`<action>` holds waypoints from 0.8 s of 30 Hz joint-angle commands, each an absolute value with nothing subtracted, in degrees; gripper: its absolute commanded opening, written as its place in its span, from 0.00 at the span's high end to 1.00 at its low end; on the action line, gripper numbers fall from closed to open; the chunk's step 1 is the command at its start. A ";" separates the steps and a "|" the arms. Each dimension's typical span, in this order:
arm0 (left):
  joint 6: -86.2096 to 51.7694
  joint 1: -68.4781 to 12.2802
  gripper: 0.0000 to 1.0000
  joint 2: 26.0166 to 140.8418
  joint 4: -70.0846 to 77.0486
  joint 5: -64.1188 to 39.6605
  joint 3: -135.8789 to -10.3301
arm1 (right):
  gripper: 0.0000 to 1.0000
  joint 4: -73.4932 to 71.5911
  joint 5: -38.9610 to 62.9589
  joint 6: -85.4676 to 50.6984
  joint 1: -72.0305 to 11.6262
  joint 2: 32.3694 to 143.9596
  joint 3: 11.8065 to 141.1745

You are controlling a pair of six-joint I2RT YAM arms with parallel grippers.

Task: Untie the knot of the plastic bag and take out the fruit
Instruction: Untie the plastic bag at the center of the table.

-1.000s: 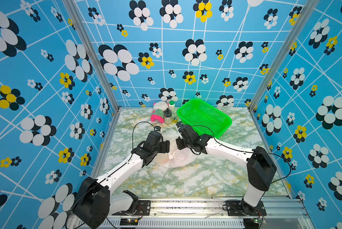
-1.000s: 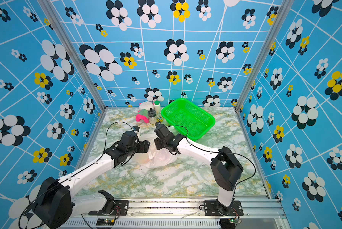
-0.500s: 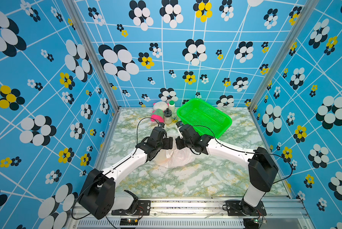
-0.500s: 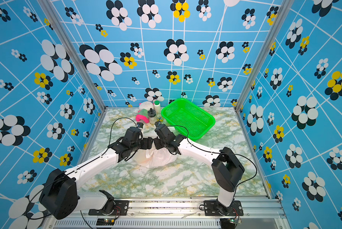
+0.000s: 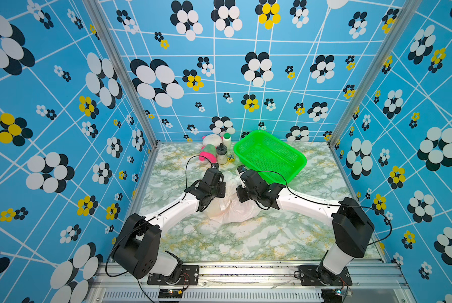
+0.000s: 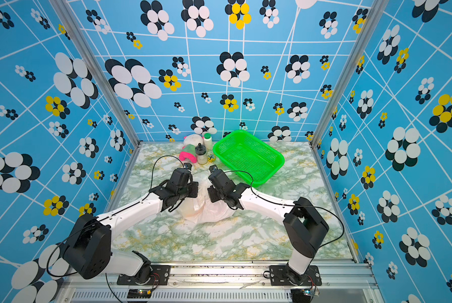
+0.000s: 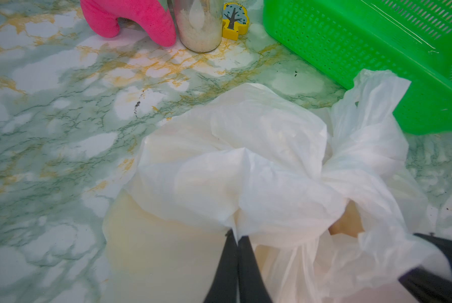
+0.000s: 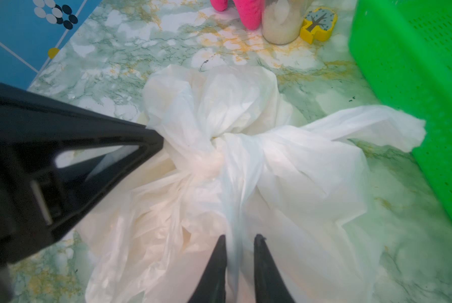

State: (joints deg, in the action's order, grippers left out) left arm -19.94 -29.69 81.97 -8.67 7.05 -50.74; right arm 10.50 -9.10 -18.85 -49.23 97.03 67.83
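Well, nearest me is the metal rail (image 5: 246, 272) with both arm bases bolted on. From it the two white arms reach over the marble table (image 5: 246, 241) and meet above the bag (image 5: 232, 211). The bag lies about mid-table between them, a crumpled white lump just this side of the green basket (image 5: 269, 157). In both top views the wrists cover its upper part and hide the fingers.

Seen from the left wrist, the left gripper (image 7: 236, 234) is clenched, its two black fingers pressed together on a raised fold of the bag's film. Seen from the right wrist, the right gripper (image 8: 239, 237) has its fingers a little apart, with a thin strand of film running up between them. Whether they pinch it I cannot tell.

Just past both grippers sits the knot (image 8: 215, 150), tied, a tight bunch with film fanning out all round. One loose handle end stretches from it toward the basket's wall. The fruit (image 7: 346, 223) is inside the bag, showing only as tan and pale yellow shapes through the film.

Beyond the bag stands a jar (image 5: 221, 156) of pale grains, with a pink plush (image 5: 206, 155) on one side and a small yellow tree block (image 7: 235, 22) on the other. A white bottle (image 5: 227, 140) stands by the back wall.
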 commanded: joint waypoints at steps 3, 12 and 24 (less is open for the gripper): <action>-21.25 -29.27 1.00 78.11 -7.75 8.29 -49.25 | 0.85 8.58 -10.51 -19.52 -48.68 94.70 64.66; -21.81 -28.98 1.00 75.23 -8.13 8.92 -47.86 | 1.00 8.50 -12.47 -19.55 -48.44 94.28 64.46; -25.09 -22.05 1.00 66.24 -7.85 6.23 -41.12 | 1.00 2.80 -17.00 -23.44 -46.33 86.42 52.39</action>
